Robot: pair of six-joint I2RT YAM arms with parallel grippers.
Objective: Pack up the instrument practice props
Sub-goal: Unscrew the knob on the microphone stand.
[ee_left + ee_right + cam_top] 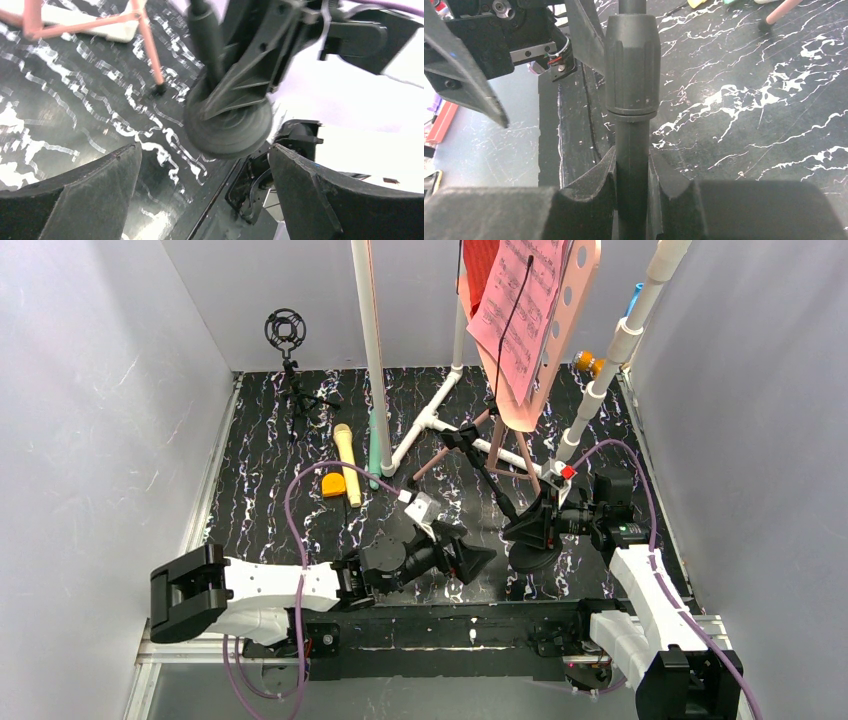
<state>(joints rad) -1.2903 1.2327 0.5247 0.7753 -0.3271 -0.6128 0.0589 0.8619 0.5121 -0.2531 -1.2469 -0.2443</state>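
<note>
Right jaws clamping black pole (632,145), left jaws spread before round base (227,127)

Pink hole-punched music stand on tripod legs (578,285) sits back right, between the uprights of the white plastic pipe frame (375,350), with pink sheet music (515,310) on it. The black round-based stand (530,552) is just in front. Over on the left of the black marbled worktop (260,470), the yellow microphone (346,462) and mint-green microphone (371,455) lie side by side. The small black tripod mic mount (290,360) is behind them.

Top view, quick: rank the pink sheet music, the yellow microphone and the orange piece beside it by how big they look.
1. Pink sheet music: largest, though it sits raised, nearer the camera.
2. Yellow microphone.
3. Orange piece: smallest.
</note>
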